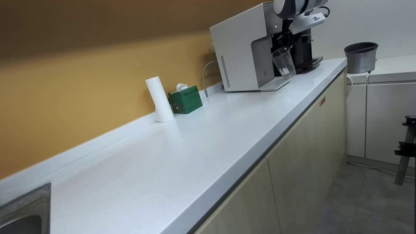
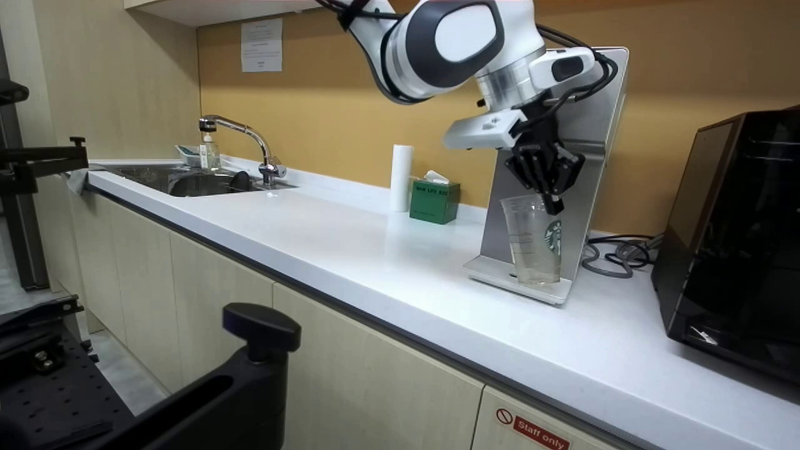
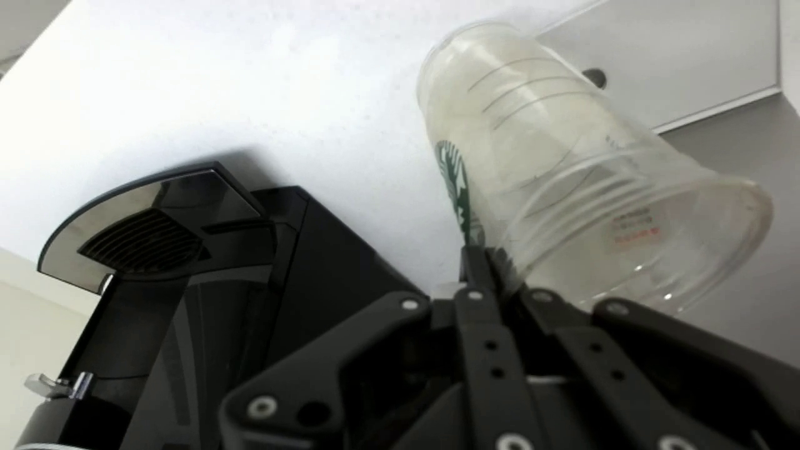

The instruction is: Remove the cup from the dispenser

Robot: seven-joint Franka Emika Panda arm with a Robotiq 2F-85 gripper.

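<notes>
The clear tapered cup [image 2: 527, 250] with a green logo stands roughly upright at the front of the white dispenser [image 1: 240, 53]. The cup also shows in an exterior view [image 1: 283, 65] and, mouth toward the camera, in the wrist view [image 3: 531, 125]. Its base is over the dispenser's tray [image 2: 490, 270] near the outer edge; I cannot tell whether it touches. My gripper [image 2: 551, 203] reaches down at the cup's rim. In the wrist view its fingertips [image 3: 486, 259] are closed together on the cup's wall, one finger outside and one inside. The dispenser's tray [image 3: 681, 56] also shows there.
A black coffee machine [image 3: 206, 300] stands close beside the gripper; it also shows in an exterior view [image 2: 731, 250]. A green tissue box [image 1: 186, 99] and white paper roll [image 1: 160, 99] stand by the wall. A sink [image 2: 181, 178] is at the counter's far end.
</notes>
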